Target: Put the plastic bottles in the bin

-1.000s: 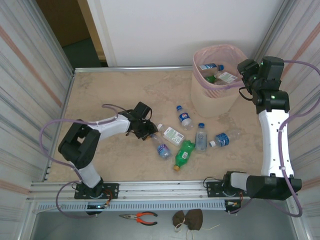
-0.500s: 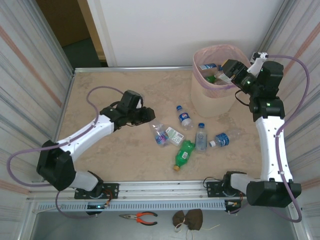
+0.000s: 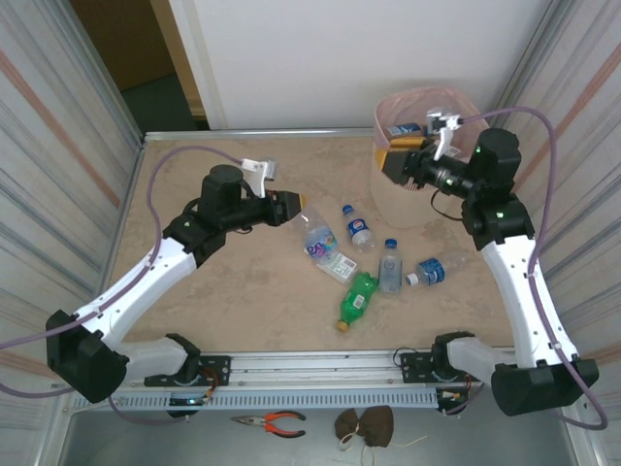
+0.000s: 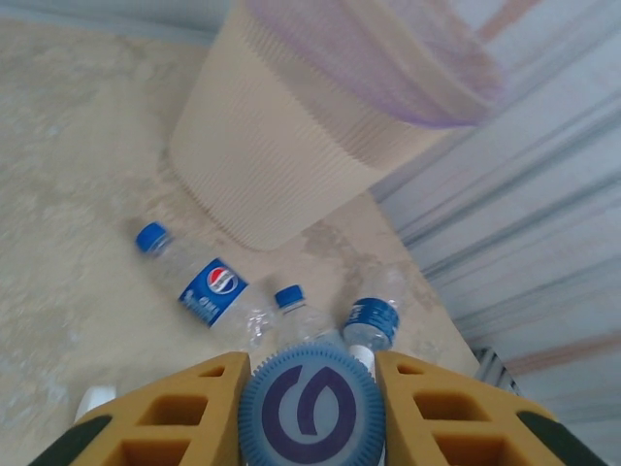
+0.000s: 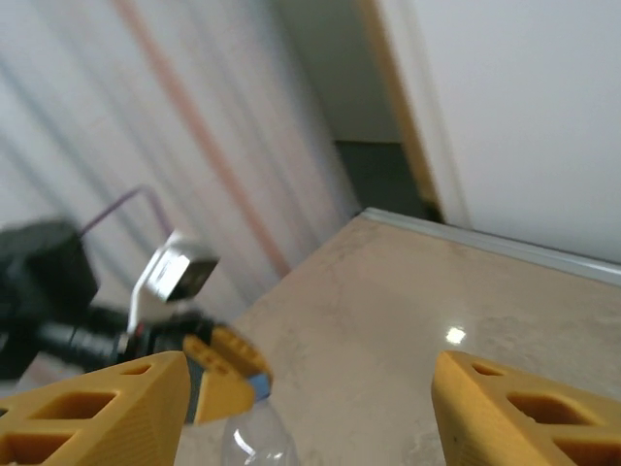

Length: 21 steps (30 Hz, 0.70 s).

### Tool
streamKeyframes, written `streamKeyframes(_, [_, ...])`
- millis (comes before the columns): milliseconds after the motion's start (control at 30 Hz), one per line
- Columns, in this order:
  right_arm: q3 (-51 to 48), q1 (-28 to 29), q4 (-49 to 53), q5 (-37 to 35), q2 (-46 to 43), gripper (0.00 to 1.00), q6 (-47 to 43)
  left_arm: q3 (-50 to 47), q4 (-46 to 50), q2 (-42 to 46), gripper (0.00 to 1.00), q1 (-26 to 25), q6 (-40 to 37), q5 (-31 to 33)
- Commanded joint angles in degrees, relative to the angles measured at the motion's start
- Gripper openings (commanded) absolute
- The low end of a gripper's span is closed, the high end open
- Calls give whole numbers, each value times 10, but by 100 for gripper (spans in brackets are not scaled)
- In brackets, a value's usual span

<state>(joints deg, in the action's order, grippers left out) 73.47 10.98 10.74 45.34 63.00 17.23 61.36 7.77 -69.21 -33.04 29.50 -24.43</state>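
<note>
The green bottle [image 3: 357, 299] lies nearest the table's [image 3: 194, 291] near edge, on its side about midway along it, cap toward that edge. Just beyond it three more lie on their sides in a loose row. A white-labelled bottle [image 3: 337, 262] is on the left. A clear bottle [image 3: 390, 265] is in the middle, its blue cap pointing to the far edge. A blue-labelled bottle [image 3: 432, 269] lies toward the right edge.

Farther in, over the table's middle, the left gripper [image 3: 288, 209] is clamped on the cap end of a purple-labelled bottle [image 3: 315, 236], whose body slants toward the white-labelled one. From the left wrist, its ribbed blue cap [image 4: 310, 413] sits tight between the yellow fingers [image 4: 184, 413]. The body is lifted clear of the table.

Just right of it lies the Pepsi bottle [image 3: 358, 228], cap toward the far edge, between the held bottle and the bin [image 3: 417, 204].

The bin stands near the far right corner, with a pink liner [image 3: 427, 97] over its rim and a few bottles [image 3: 408, 129] already inside. The right gripper [image 3: 391, 167] hangs above the bin, over its rim. Its fingers [image 5: 97, 408] are spread wide with nothing between them.
</note>
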Motion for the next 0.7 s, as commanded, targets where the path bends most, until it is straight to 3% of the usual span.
streamKeyframes(0, [-2, 47, 26, 49, -19, 68, -146, 17, -45, 17, 18, 3, -68, -87])
streamKeyframes(367, [14, 134, 108, 136, 5, 73, -218, 51, -126, 28, 14, 4, -126, -281])
streamKeyframes(667, [27, 186, 197, 161, 37, 74, -261, 65, -159, 45, 12, 3, -139, -323])
